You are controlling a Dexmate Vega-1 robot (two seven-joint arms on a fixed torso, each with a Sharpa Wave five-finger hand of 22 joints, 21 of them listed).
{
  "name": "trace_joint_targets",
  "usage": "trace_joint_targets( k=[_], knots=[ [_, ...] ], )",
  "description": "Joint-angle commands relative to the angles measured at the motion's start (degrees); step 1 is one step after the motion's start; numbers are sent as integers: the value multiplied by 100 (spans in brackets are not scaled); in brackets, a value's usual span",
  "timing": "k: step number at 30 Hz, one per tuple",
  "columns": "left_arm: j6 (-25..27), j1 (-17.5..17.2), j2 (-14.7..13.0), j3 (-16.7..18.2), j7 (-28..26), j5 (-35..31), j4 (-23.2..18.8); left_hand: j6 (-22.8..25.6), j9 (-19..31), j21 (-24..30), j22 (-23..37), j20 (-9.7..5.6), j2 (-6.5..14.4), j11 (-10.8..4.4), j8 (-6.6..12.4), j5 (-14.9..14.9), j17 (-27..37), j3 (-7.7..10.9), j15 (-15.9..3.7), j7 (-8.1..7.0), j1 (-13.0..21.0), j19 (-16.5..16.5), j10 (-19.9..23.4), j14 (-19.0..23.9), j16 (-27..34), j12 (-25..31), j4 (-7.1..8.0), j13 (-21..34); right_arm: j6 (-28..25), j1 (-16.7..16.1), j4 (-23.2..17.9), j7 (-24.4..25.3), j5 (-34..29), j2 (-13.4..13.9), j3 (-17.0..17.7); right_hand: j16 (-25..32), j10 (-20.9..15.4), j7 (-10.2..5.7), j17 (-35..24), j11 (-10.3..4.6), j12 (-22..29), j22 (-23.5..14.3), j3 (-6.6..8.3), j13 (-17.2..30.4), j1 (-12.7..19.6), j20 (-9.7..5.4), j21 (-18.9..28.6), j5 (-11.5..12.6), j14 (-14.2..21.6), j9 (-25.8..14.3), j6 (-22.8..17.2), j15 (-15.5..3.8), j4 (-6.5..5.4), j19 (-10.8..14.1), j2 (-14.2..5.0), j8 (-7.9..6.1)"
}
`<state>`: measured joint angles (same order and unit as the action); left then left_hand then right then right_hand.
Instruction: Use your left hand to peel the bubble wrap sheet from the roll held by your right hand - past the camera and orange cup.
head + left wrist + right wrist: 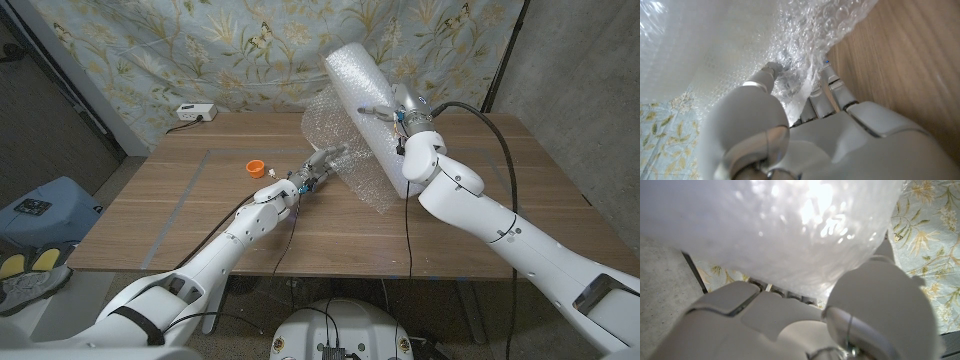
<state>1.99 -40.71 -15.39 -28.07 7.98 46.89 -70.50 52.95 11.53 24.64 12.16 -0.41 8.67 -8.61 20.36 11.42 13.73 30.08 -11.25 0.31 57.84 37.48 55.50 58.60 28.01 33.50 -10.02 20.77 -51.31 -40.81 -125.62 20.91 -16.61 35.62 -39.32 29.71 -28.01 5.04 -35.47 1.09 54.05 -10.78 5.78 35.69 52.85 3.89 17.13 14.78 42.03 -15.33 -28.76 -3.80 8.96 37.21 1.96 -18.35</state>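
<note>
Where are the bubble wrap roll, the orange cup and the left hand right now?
bubble wrap roll (362, 85), head view, upper half of the roll.
orange cup (256, 168), head view, on its rim.
left hand (312, 174), head view, middle of the hand pinching the sheet.

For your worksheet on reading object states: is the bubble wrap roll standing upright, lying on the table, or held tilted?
Held tilted. The right hand holds the bubble wrap roll slanted above the table.

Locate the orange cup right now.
Head view: the orange cup stands on the wooden table left of centre, just left of the left hand that grips the bubble wrap sheet, apart from both.
</note>
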Motion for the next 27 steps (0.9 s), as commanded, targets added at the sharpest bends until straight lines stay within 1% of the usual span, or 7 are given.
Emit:
trace_joint_targets(
  k=[1, 5, 8, 15, 19, 24, 27],
  knots=[
    [137, -45, -118, -35, -277, -12, -247, 106, 30, 71, 30, -29, 4, -85, 36, -15, 66, -8, -46, 34, 139, 63, 177, 162, 94, 101, -31, 90, 33, -69, -85, -140, 378, 87, 206, 6, -52, 24, -29, -9, 31, -25, 137, 277, 534, 38, -36, -47, 112, -13, -21, -383, -122, 5, -598, 6],
    [261, -17, -166, -27, -214, 74, -283, 123, 31, 89, 33, -39, -6, -93, 32, -21, 73, -10, -54, 36, 176, 66, 189, 170, 89, 134, -35, 131, 68, -108, -101, -219, 623, 134, 354, -5, -57, 40, -32, 11, 37, -25, 138, 283, 519, 48, -38, -65, 117, -9, -24, -372, -129, 8, -604, 17],
    [344, 8, -197, -35, -210, 100, -319, 117, 33, 100, 34, -37, -11, -86, 22, -25, 81, -13, -56, 32, 199, 59, 174, 170, 84, 148, -33, 162, 134, -167, -80, -292, 922, 128, 552, -15, -56, 52, -31, 17, 31, -25, 144, 275, 520, 53, -41, -79, 125, -5, -23, -341, -126, 8, -610, 29],
    [560, 126, -277, -80, -105, 150, -364, 134, 36, 126, 38, -42, -19, -97, 12, -30, 96, -15, -49, 40, 260, 47, 174, 170, 72, 194, -32, 231, 310, -263, -12, -393, 1518, 209, 881, -29, -41, 91, -50, 86, 16, -25, 156, 259, 530, 84, -48, -116, 120, 5, -10, -308, -115, 6, -620, 64],
    [699, 207, -342, -104, 64, 208, -388, 139, 37, 135, 39, -45, -25, -97, 5, -32, 100, -22, -46, 40, 269, 32, 163, 161, 60, 207, -20, 261, 589, -423, 71, -517, 2057, 241, 1237, -32, -63, 95, -57, 72, 19, -25, 161, 251, 523, 86, -51, -136, 142, 5, -22, -300, -117, 11, -628, 72],
    [877, 207, -461, -103, 143, 277, -538, 142, 40, 149, 41, -44, -33, -92, -6, -33, 92, -26, -42, 39, 268, 12, 161, 160, 34, 230, 4, 302, 531, -357, 63, -391, 2110, 390, 1130, -28, -71, 103, -77, 79, 25, -26, 161, 255, 518, 92, -49, -153, 137, 2, -26, -300, -118, 23, -633, 79],
    [995, 183, -546, -87, 160, 336, -647, 145, 40, 158, 41, -45, -35, -78, -10, -34, 102, -31, -44, 46, 277, 9, 152, 160, 35, 234, 5, 318, 584, -373, 70, -379, 2259, 436, 1183, -33, -63, 104, -76, 75, 27, -26, 166, 264, 521, 91, -50, -163, 150, 0, -29, -297, -113, 24, -633, 85]
  ],
)
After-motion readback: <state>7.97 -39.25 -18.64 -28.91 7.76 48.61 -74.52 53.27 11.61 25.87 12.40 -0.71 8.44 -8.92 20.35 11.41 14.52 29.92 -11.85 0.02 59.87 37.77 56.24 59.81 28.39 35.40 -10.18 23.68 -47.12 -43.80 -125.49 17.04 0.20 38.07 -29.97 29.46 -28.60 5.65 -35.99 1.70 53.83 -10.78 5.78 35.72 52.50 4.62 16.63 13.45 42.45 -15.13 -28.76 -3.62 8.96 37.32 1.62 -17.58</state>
